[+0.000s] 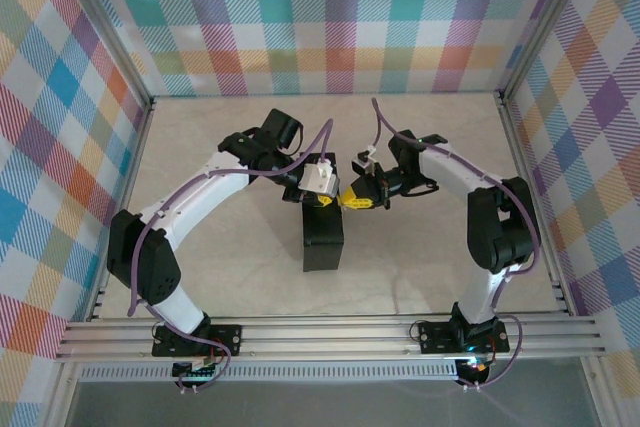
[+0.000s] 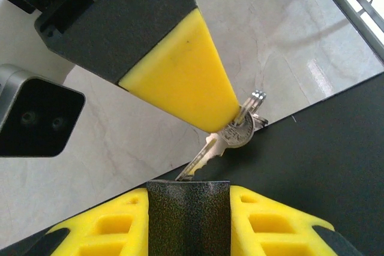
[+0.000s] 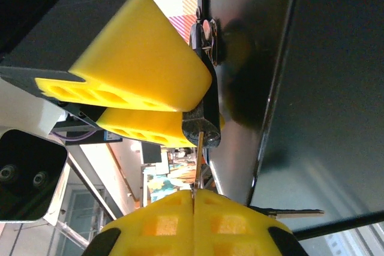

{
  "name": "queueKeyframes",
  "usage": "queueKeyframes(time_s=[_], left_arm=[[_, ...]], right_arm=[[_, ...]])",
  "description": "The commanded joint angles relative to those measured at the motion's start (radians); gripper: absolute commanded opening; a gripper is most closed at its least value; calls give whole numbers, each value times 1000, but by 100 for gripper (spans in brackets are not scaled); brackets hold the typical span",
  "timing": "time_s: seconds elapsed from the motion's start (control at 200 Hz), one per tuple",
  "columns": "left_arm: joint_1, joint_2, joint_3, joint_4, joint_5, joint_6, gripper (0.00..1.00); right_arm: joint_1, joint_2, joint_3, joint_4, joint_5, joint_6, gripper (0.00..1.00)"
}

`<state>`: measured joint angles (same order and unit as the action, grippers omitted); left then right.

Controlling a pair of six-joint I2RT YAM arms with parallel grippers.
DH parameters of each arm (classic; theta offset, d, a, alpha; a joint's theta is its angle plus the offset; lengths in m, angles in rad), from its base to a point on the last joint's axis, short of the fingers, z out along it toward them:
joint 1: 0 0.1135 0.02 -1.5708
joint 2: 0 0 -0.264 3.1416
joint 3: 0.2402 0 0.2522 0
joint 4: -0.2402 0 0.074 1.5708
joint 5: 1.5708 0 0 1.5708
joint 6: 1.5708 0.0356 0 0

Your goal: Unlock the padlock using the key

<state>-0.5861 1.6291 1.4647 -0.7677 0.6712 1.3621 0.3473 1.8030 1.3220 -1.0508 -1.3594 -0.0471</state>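
Key [image 2: 231, 136] tip hidden; padlock [image 2: 188, 217] cut off below

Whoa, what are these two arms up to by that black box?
They are working on a small lock. The left gripper is clamped on the padlock, holding it over the middle of the black box. The right gripper pinches the key by its head and aims the blade at the padlock's body, with the tip right against it. Whether the tip is actually in the keyhole cannot be told.
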Motion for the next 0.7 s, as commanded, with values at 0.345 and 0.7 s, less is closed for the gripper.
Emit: queueKeyframes(time_s=[0.345, 0.7], left_arm=[[0, 59, 77, -91, 136, 13, 18], [-20, 39, 71, -61, 151, -18, 18]], right_arm=[[-27, -20, -35, -62, 51, -182, 2], [-23, 6, -14, 62, -25, -99, 0]])
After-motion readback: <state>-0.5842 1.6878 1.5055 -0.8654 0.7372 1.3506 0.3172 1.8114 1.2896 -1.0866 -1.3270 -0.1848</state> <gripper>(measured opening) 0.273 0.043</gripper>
